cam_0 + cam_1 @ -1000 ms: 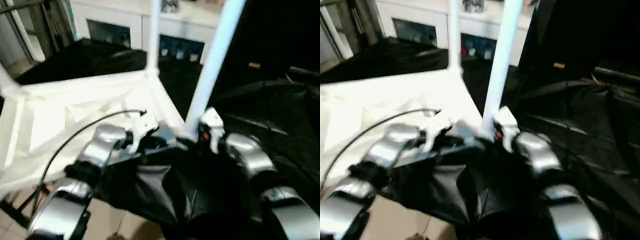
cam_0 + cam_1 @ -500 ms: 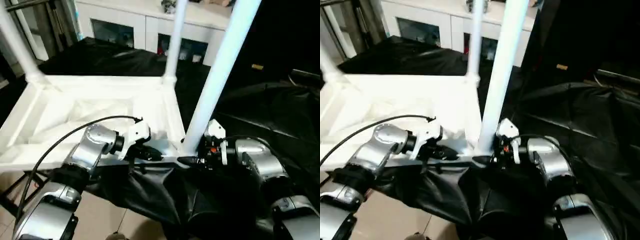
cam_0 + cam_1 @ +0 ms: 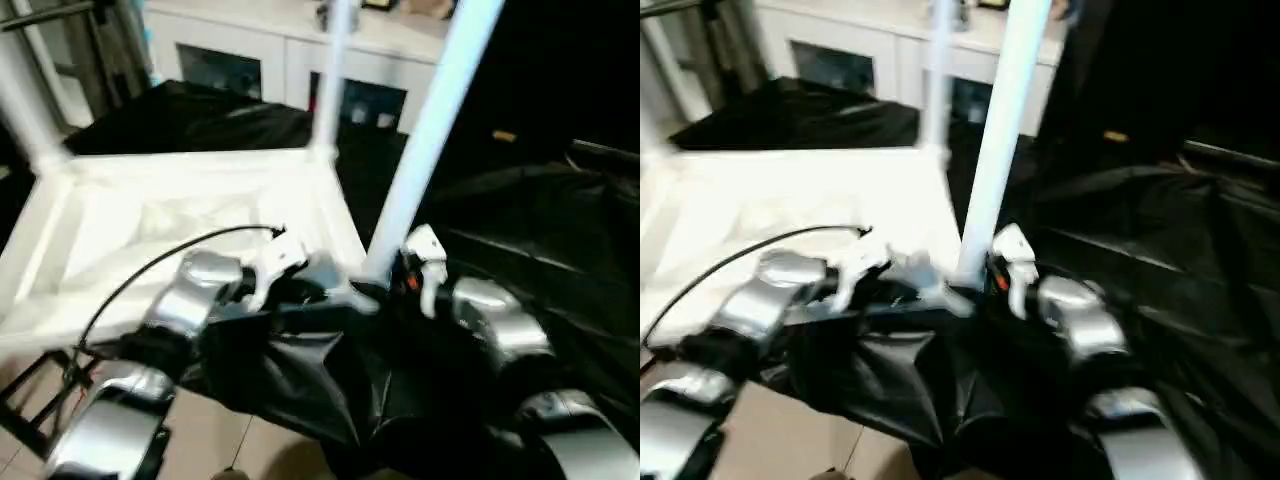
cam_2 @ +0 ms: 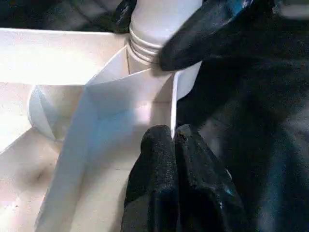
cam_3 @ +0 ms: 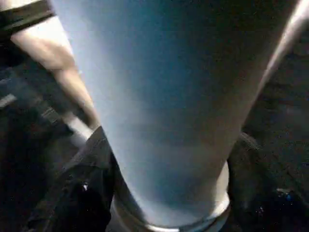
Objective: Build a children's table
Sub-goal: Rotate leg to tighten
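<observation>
My left gripper (image 4: pixel 174 140) has its two black fingers pinching the rim of the upturned tabletop (image 3: pixel 150 215) just short of the corner socket (image 4: pixel 186 84); my right gripper (image 3: pixel 392 272) sits at the base of the near leg (image 3: pixel 425 130), one finger (image 4: pixel 207 34) touching the leg's ribbed collar, though whether it is clamped on the leg I cannot tell. The leg rises straight up ahead of both grippers, and two further legs stand in corners beyond. My worry is that if the right gripper pushes sideways rather than squarely down, the leg could cock in the socket and jam, or the tabletop could skid on the black cloth (image 3: pixel 290 385); my shut left gripper pinches the rim but might not stop it tipping.
</observation>
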